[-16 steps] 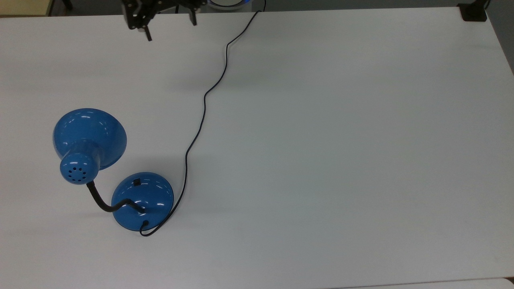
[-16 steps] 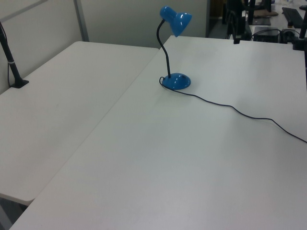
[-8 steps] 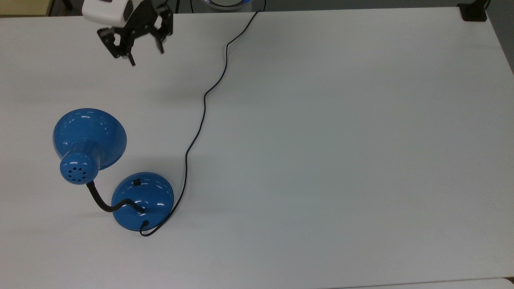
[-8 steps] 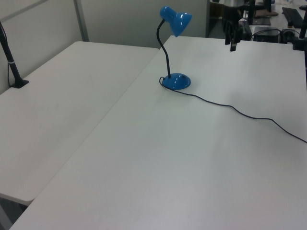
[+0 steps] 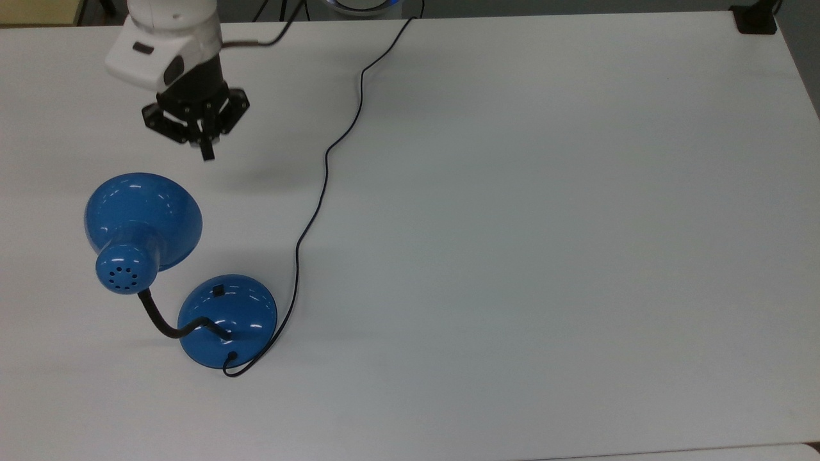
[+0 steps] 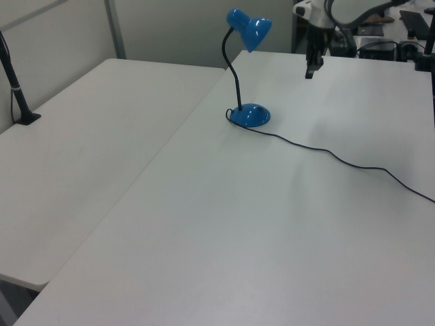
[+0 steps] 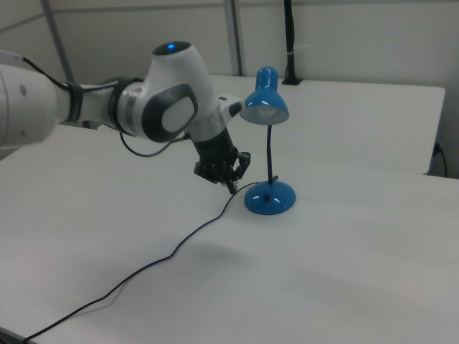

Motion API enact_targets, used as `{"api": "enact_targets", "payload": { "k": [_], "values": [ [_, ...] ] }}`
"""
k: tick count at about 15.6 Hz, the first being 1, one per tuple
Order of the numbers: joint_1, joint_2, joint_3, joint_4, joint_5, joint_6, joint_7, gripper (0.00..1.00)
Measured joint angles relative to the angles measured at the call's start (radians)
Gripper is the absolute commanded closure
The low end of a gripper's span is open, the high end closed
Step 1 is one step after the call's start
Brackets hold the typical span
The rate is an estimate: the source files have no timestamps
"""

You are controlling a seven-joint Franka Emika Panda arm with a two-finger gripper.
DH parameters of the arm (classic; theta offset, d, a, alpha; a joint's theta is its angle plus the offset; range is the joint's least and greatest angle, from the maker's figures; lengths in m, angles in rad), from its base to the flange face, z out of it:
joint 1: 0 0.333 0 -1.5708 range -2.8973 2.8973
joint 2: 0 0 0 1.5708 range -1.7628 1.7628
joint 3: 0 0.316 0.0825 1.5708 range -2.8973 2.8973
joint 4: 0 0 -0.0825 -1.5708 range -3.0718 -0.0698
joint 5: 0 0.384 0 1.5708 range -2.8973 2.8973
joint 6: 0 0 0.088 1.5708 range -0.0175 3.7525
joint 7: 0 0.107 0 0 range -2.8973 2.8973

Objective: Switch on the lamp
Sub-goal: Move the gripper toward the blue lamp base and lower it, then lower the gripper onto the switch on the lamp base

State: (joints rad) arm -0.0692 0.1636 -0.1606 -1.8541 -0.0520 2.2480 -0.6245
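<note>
Claw [image 5: 207, 153] moved closer to lamp [image 5: 227, 320], fingers now together.

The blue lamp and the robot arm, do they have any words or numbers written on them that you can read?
None: no words, numbers or signs can be read anywhere.
The lamp is plain glossy blue, with small holes in the cap of its shade and a small black switch that bears no mark.
The gripper and the white arm carry no readable label.
The table is bare white.
</note>
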Motion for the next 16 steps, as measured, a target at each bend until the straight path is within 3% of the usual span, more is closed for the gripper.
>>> {"api": "enact_targets", "payload": {
  "k": [6,16],
  "values": [
    [0.000,0.133,0.004,0.020,0.000,0.210,0.162,1.00],
    [0.006,0.344,0.005,0.260,0.005,0.229,0.262,1.00]
  ]
}}
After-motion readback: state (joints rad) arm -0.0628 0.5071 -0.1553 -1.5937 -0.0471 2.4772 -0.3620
